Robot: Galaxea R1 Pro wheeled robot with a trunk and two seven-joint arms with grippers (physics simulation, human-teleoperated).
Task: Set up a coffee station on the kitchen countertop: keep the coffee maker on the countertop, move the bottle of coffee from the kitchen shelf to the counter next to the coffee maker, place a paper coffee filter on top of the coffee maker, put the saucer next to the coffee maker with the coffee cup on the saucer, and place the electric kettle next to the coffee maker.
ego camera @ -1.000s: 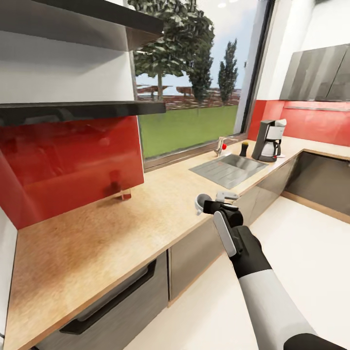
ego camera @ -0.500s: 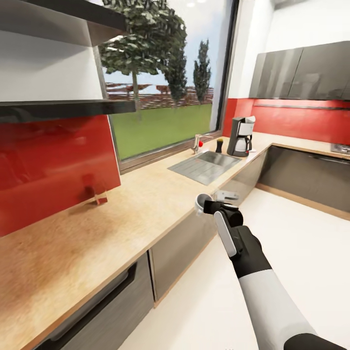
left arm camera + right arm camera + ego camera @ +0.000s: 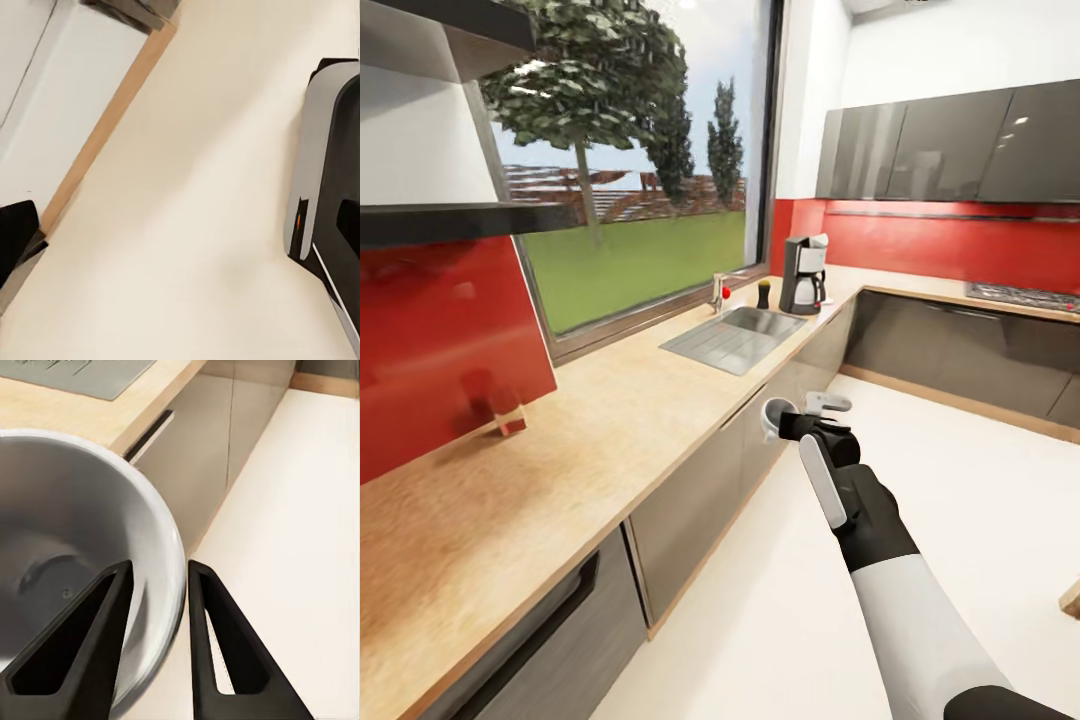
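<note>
My right gripper (image 3: 788, 418) hangs over the floor just off the counter's front edge, shut on the rim of a pale grey coffee cup (image 3: 772, 417). In the right wrist view the cup (image 3: 67, 532) is close up, with one black finger inside its wall and one outside, my gripper (image 3: 160, 570) pinching the rim. The black coffee maker (image 3: 803, 275) stands far along the wooden countertop (image 3: 610, 420), past the sink (image 3: 735, 338), with a small dark bottle (image 3: 764, 293) beside it. A dark part (image 3: 16, 244) at the left wrist view's edge may be a finger.
A small red object (image 3: 510, 420) sits near the red backsplash. A dark shelf (image 3: 450, 222) juts out overhead at the left. Grey cabinets line the corner beyond, with a hob (image 3: 1020, 295) on the far counter. The floor (image 3: 960, 480) on the right is wide. A robot body part (image 3: 330, 187) hangs above the floor.
The camera has swung along the counter, so the whole scene slid left and the coffee maker sits nearer the picture's middle. My right gripper still holds the cup the same way.
</note>
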